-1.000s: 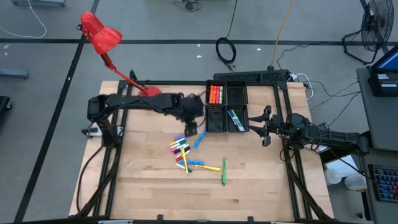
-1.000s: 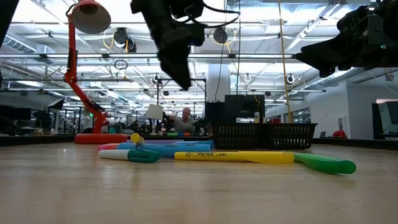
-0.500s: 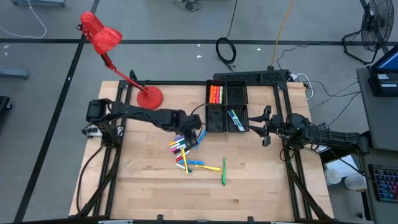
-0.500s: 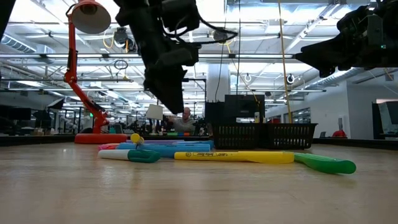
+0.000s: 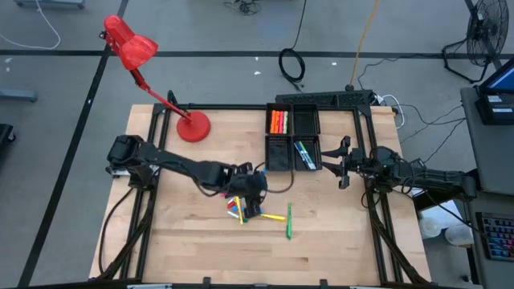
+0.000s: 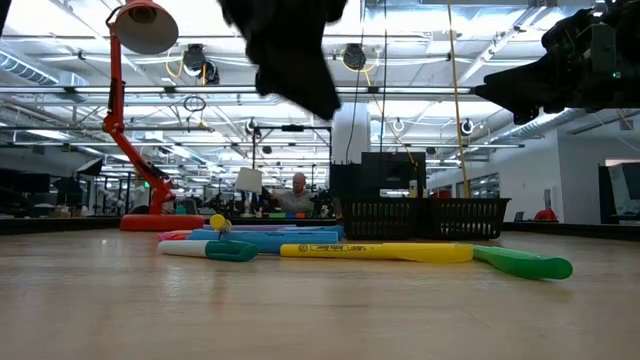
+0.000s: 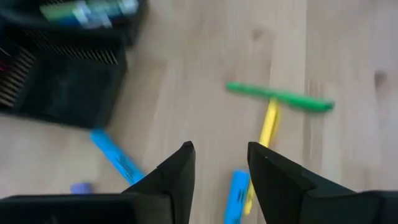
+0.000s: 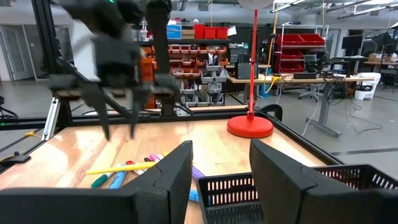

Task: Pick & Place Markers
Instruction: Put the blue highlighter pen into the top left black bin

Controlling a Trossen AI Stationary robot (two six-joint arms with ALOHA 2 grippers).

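Note:
Several markers [image 5: 239, 210] in mixed colours lie loose in a pile at the middle of the table, with a yellow marker [image 5: 273, 217] and a green marker [image 5: 289, 223] at its right side. In the low view they lie flat on the wood [image 6: 330, 248]. My left gripper [image 5: 253, 201] hangs above the pile, open, with nothing between its fingers [image 7: 221, 152]; the green marker [image 7: 280, 98] and the yellow marker [image 7: 268, 124] show beyond them. My right gripper [image 5: 341, 164] waits open at the table's right side [image 8: 221, 149].
A black compartment tray [image 5: 293, 140] stands at the far middle, holding orange markers [image 5: 277, 122] and teal-blue ones [image 5: 303, 154]. A red desk lamp [image 5: 193, 127] stands at the far left. Bare wood lies near the front edge [image 5: 265, 257].
My left gripper has swung from beside the tray toward the table's near edge and now hangs over the marker pile. The markers have not moved.

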